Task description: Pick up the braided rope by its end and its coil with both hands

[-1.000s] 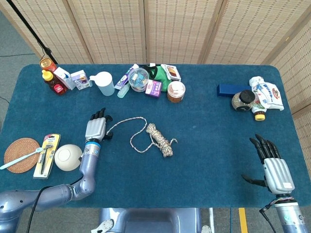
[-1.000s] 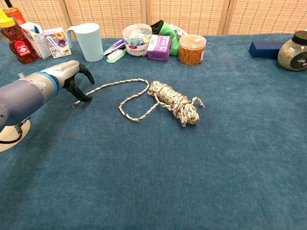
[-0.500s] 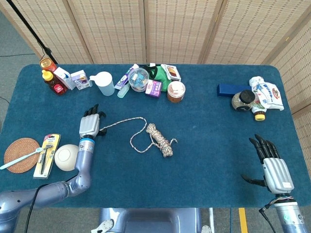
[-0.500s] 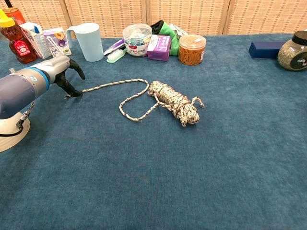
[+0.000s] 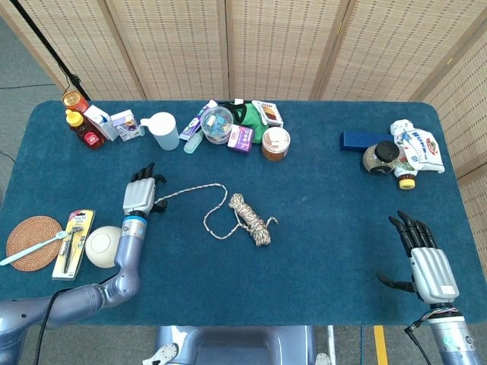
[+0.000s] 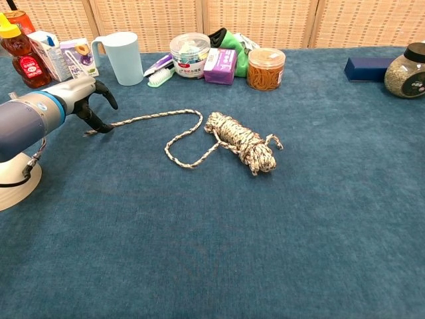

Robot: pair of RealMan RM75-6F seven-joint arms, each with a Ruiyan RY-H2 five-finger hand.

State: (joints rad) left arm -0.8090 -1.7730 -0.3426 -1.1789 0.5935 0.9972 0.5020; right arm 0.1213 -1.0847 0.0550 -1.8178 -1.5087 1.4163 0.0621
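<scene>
The braided rope lies mid-table, with its coil (image 5: pixel 252 218) (image 6: pixel 242 142) to the right and a loose loop running left to its free end (image 6: pixel 90 131). My left hand (image 5: pixel 141 195) (image 6: pixel 85 101) is over that end. One fingertip presses the strand just short of the tip, low on the cloth. My right hand (image 5: pixel 423 257) hovers near the table's front right corner, far from the coil. It holds nothing and its fingers are spread. The chest view does not show it.
Along the back edge stand honey bottles (image 5: pixel 82 129), a light blue mug (image 5: pixel 162 130) (image 6: pixel 122 57), a tub (image 5: pixel 219 122) and a jar of rubber bands (image 5: pixel 275 142) (image 6: pixel 265 68). A white bowl (image 5: pixel 105 246) and a coaster (image 5: pixel 30 242) sit front left. Jars and a blue box (image 5: pixel 358 140) are back right.
My left hand has moved left and farther back, dragging the rope's end with it and straightening the strand. The coil and my right hand have stayed put.
</scene>
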